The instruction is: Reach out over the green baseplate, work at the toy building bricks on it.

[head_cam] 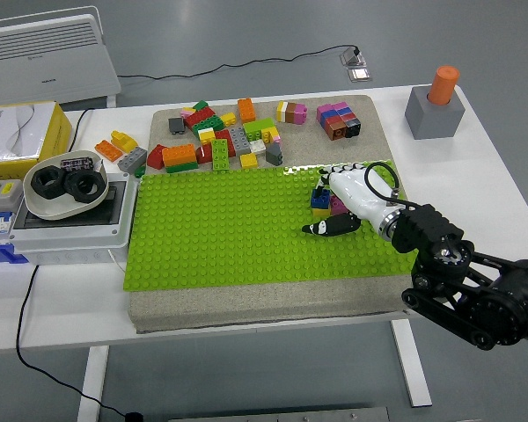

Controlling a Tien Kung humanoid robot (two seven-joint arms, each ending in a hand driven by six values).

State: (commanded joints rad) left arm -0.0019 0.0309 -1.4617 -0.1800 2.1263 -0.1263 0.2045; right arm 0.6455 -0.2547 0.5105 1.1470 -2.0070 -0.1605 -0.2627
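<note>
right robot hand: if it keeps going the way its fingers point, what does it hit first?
The right robot hand points left across the green baseplate. The small brick stack already sits at its fingers; beyond it, only bare studs as far as the left edge. Height above the plate is unclear.

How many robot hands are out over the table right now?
1. The right hand reaches in from the lower right, over the green baseplate, at a small stack of bricks near its right edge. No left hand is in view.

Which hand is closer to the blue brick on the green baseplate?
Right. The right hand is right against the blue brick on the baseplate; the left hand isn't in view.
</note>
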